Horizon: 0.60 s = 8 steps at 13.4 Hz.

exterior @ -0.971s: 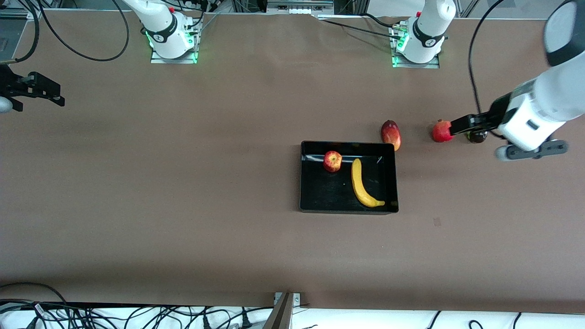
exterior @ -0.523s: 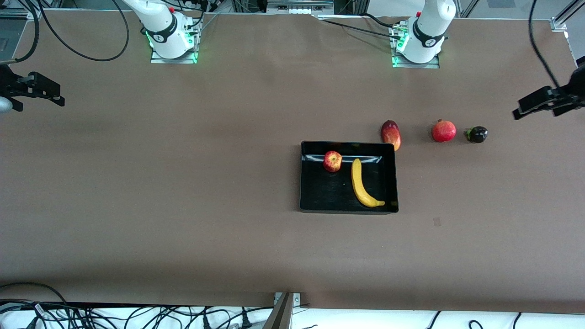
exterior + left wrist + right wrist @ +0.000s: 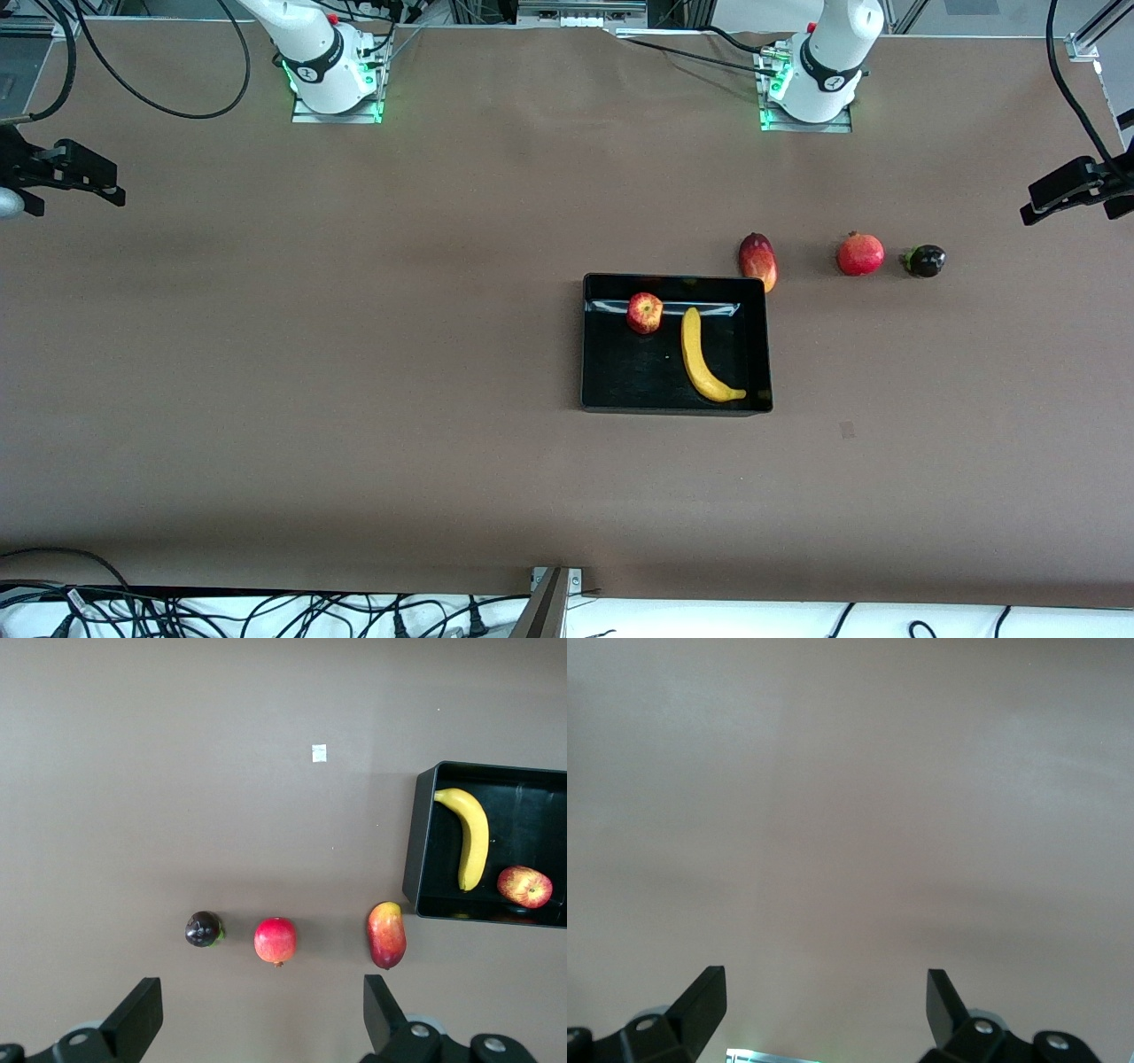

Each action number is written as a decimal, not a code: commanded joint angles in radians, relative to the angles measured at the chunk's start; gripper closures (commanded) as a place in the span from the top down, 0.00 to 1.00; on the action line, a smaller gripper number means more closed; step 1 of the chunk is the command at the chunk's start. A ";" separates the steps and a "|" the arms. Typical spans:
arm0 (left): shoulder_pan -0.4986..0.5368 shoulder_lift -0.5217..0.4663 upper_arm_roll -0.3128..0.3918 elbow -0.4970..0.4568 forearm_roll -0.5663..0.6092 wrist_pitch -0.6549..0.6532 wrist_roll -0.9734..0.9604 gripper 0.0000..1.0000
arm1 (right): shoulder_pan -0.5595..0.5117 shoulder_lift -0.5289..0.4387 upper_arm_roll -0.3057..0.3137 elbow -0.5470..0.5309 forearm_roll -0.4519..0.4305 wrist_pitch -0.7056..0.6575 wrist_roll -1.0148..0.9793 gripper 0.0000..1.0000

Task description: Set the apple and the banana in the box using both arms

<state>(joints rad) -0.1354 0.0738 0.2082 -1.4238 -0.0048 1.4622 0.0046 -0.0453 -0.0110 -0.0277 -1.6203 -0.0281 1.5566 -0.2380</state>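
Observation:
The black box (image 3: 589, 354) (image 3: 423, 859) sits mid-table. Inside it lie the red apple (image 3: 645, 313) (image 3: 524, 887) and, beside it toward the left arm's end, the long yellow banana (image 3: 702, 356) (image 3: 472, 837). My left gripper (image 3: 1063, 190) (image 3: 263, 1014) hangs open and empty at the left arm's end of the table, well away from the box. My right gripper (image 3: 66, 170) (image 3: 827, 1001) is open and empty over bare table at the right arm's end.
A red-yellow mango (image 3: 758, 260) (image 3: 386, 935) lies just outside the box's corner. A red pomegranate (image 3: 860, 254) (image 3: 275, 940) and a small dark purple fruit (image 3: 925, 260) (image 3: 204, 928) lie in a row toward the left arm's end. Cables hang along the table's near edge.
The left arm has pulled away from over the pomegranate toward its end of the table, uncovering the dark fruit. The right arm and all fruits stayed put.

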 commanded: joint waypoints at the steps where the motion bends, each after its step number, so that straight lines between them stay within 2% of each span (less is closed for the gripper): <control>1: -0.004 -0.009 -0.001 -0.026 0.020 0.027 0.084 1.00 | -0.007 -0.001 0.002 0.008 0.019 -0.010 0.003 1.00; 8: -0.021 -0.014 -0.007 -0.053 0.009 0.064 0.141 1.00 | -0.007 -0.001 0.002 0.008 0.019 -0.010 0.003 1.00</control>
<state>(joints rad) -0.1468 0.0747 0.2043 -1.4532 -0.0048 1.5059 0.1103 -0.0453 -0.0110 -0.0277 -1.6203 -0.0281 1.5566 -0.2380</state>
